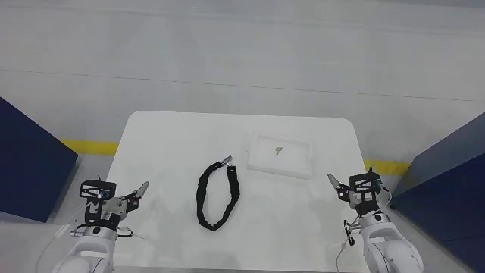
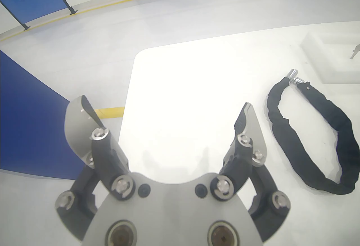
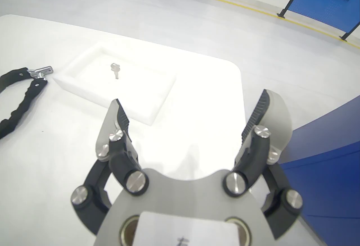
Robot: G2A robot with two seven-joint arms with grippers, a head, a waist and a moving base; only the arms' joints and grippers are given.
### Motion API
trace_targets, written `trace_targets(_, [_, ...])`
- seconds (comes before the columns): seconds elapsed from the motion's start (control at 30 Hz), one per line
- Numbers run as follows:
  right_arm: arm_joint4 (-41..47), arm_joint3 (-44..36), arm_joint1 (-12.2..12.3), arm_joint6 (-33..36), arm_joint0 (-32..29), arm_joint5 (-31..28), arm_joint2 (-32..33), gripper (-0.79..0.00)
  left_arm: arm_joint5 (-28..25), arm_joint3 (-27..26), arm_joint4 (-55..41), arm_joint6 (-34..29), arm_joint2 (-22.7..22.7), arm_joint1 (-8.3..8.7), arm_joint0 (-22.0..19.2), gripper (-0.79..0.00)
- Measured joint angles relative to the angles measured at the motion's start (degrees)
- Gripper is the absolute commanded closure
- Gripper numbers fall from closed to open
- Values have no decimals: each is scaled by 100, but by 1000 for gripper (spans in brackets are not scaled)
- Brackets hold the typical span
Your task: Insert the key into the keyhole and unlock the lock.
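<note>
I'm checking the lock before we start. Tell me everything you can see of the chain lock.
The chain lock is a chain in a black fabric-like sleeve, closed into a long loop. Its ends meet at a short silver metal cylinder at the far end. It lies flat near the middle of the white table, close beside the white tray. Only the table touches it.

White table (image 1: 167,152) with black chain lock (image 1: 201,196) beside shallow white tray (image 1: 259,169)
</note>
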Motion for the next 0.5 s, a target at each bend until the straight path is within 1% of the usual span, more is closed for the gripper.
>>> trace_targets(0.13, [-588, -85, 55, 514, 283, -380, 87, -785, 0, 0, 0, 0, 0, 0, 0, -785])
trace_targets(0.23, [-925, -189, 96, 940, 632, -774, 117, -785, 0, 0, 0, 0, 0, 0, 0, -785])
trace_targets(0.33, [-1166, -228, 130, 1334, 1088, -1244, 51, -785, 0, 0, 0, 0, 0, 0, 0, -785])
trace_targets(0.5, [-1305, 4, 161, 2077, 2127, -2201, -280, -785, 0, 0, 0, 0, 0, 0, 0, -785])
